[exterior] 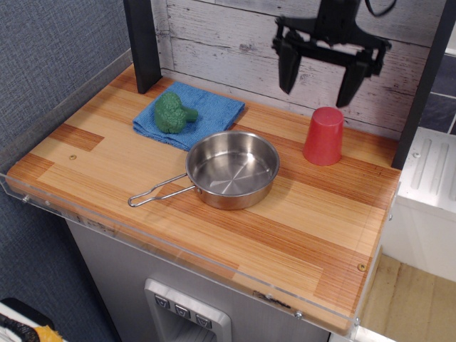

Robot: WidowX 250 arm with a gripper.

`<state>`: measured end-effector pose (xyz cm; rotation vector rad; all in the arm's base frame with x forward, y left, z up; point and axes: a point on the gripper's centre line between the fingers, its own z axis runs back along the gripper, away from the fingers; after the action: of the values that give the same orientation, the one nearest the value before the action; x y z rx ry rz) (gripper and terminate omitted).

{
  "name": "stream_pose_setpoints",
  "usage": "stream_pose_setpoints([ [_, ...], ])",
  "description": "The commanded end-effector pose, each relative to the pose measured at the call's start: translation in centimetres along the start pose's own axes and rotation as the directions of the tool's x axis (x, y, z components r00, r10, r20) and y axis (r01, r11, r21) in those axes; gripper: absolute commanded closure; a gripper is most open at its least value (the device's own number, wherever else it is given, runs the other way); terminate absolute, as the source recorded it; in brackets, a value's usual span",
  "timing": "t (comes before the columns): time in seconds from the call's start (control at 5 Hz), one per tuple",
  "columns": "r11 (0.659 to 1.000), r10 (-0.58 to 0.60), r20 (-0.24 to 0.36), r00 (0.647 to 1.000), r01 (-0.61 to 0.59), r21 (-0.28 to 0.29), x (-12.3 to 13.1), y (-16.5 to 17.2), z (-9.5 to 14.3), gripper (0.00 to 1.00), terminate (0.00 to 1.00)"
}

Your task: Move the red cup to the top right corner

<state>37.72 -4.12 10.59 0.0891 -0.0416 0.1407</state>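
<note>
- One cup [323, 135] matters here: red, plain, tapered, standing upside down in the right part of the frame, on the tabletop near the plank wall.
- It stands well back on the table [306, 235] toward the top right corner [381, 146], so the task looks done or very nearly so.
- Above it, at the upper right of the frame, the gripper [319, 71] hangs clear of the cup with its two fingers spread wide and nothing between them.
- As a judgement, the cup is light, thin plastic: stiff enough to pinch, but its smooth tapered wall could slip downward out of a squeeze.
- Taking hold across the middle of the wall, fingers on opposite sides, would suit it best; a hold too near the narrow closed end risks it popping free.
- Being light and tall for its base, it could tip if a finger knocks it sideways.
- Elsewhere, the pan [233, 169] sits mid-frame, just left of the cup and apart from it; a cloth [214, 108] with a green toy [174, 112] on it lies at upper left.
</note>
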Motion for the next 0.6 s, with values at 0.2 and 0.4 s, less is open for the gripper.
stream_pose_setpoints([
  [0.2, 0.992, 0.117, -0.075, 0.990, -0.120, -0.037, -7.1, 7.7, 5.7, 0.00, 0.00],
  [0.4, 0.978, 0.195, -0.100, 0.976, -0.201, -0.051, -9.0, 9.6, 5.7, 0.00, 0.00],
])
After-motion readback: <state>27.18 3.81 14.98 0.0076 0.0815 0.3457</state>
